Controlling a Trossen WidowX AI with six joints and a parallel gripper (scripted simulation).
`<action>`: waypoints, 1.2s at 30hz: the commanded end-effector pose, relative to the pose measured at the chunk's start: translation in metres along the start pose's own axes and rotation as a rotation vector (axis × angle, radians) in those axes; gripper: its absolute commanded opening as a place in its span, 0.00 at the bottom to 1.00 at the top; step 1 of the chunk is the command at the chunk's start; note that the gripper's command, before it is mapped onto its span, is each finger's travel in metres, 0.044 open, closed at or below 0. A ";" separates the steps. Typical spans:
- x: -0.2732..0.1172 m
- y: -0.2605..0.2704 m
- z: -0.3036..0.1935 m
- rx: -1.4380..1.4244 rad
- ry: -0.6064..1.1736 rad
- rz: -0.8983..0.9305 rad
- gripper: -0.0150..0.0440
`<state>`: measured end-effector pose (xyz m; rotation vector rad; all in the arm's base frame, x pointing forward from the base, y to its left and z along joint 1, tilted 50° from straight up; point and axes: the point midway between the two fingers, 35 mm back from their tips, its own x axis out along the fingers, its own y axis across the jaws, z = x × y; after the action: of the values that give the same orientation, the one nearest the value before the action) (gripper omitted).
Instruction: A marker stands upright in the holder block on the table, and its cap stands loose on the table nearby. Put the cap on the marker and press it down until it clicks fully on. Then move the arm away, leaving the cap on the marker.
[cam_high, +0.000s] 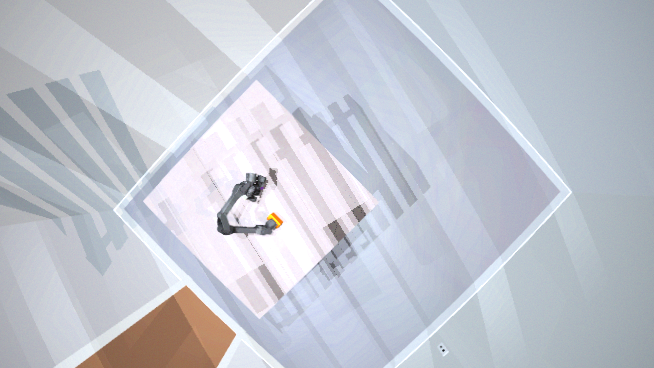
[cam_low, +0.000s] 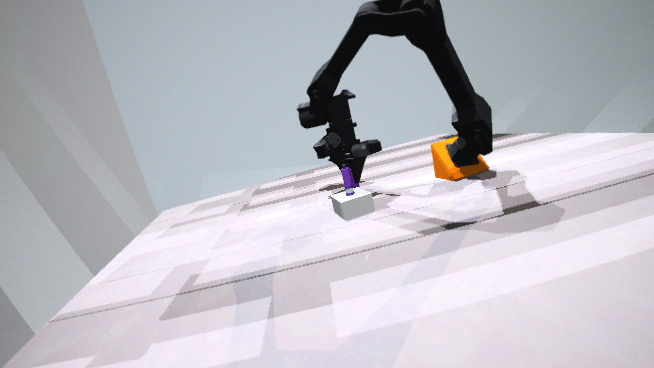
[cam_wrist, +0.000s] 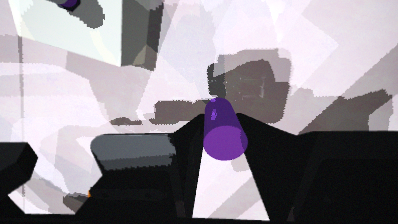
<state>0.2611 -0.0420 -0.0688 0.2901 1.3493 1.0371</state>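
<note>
Top view: the arm sits left of centre on the pale bench; the cap is too small to tell.

Exterior view: the fingers are clamped on the purple cap, just behind the white holder block at mid-frame.

Wrist view: the cap stands at centre, the marker at upper left. The cap looks light, stiff and smooth, so a mid-height hold probably suits.
</note>
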 end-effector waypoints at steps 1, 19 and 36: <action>-0.011 -0.002 0.001 -0.007 0.001 -0.008 0.25; -0.052 0.004 0.006 -0.007 0.002 -0.008 0.25; -0.098 0.070 0.074 -0.007 0.000 -0.007 0.25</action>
<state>0.3022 -0.0544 0.0459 0.2792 1.3515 1.0396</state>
